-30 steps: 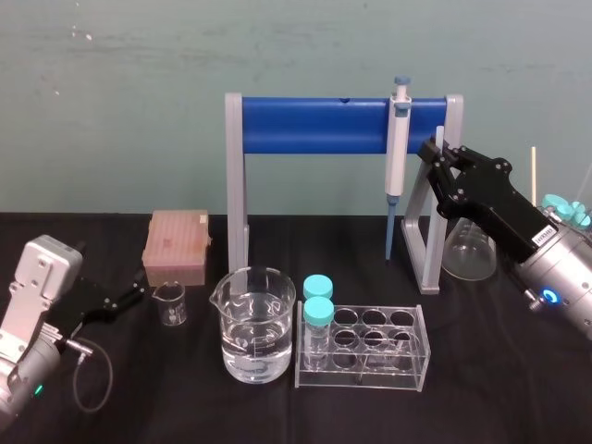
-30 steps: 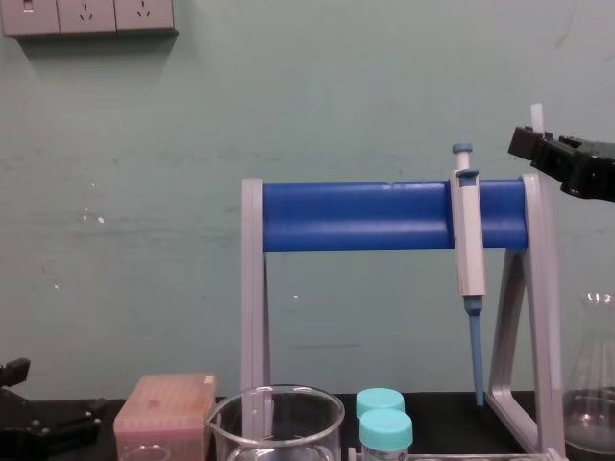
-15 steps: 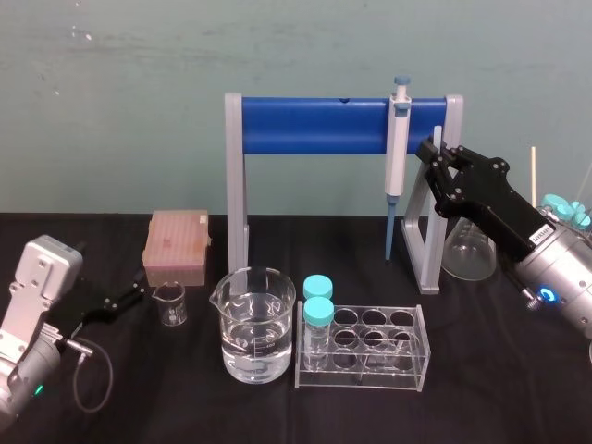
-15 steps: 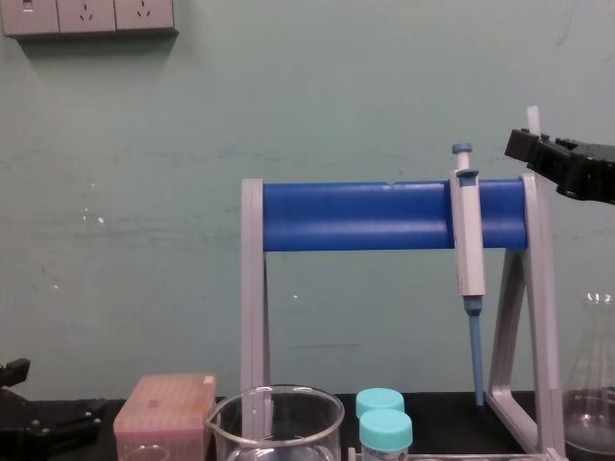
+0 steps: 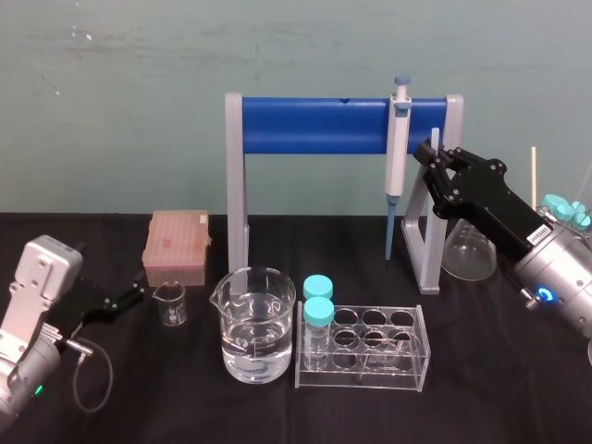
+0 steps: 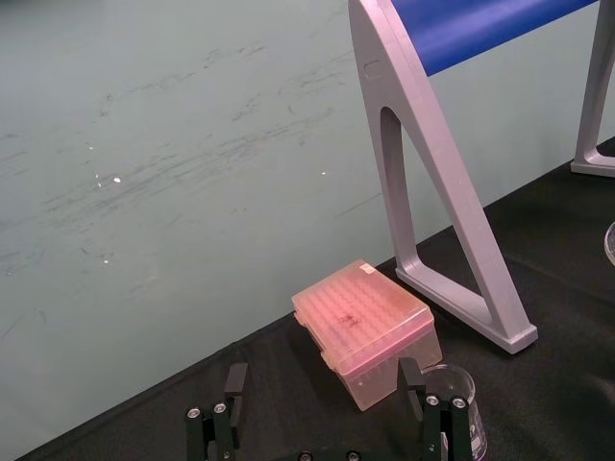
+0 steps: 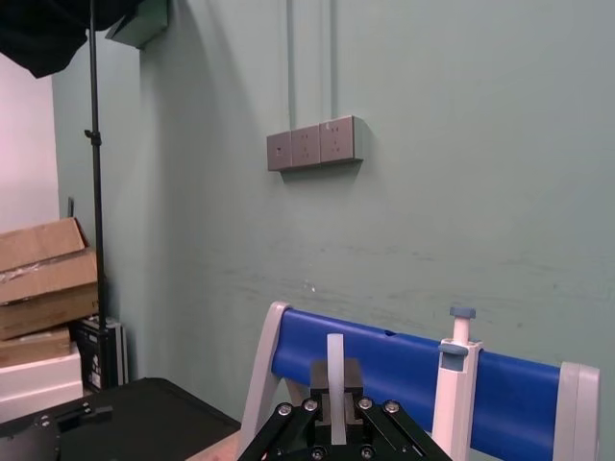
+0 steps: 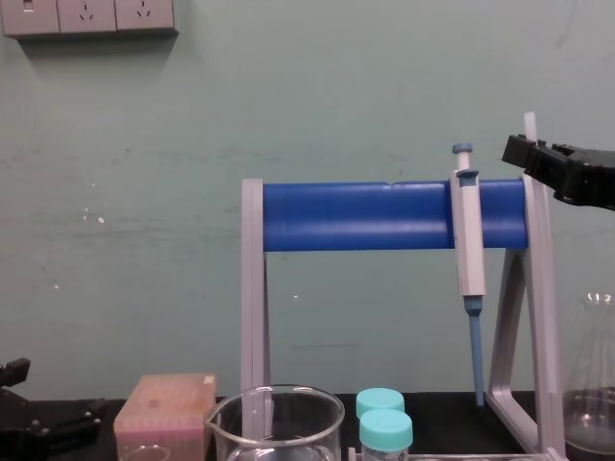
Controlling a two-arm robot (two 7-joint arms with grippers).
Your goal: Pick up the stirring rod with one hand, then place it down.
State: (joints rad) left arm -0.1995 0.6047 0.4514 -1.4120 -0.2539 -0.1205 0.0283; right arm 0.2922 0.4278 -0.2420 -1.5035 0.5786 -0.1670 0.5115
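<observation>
Stirring rod — lower part hidden | right pincer clamps it | left pincer parked

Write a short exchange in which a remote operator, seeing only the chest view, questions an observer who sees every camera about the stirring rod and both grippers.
Operator: I see the stirring rod poking up above the right gripper. Is it actually clamped?
Observer: Yes. The right wrist view shows it standing upright between that gripper's shut fingers.
Operator: And the left gripper? I only catch its edge at my lower left.
Observer: The left wrist view shows its fingers apart with nothing between them, pointing toward the pink tip box.
</observation>
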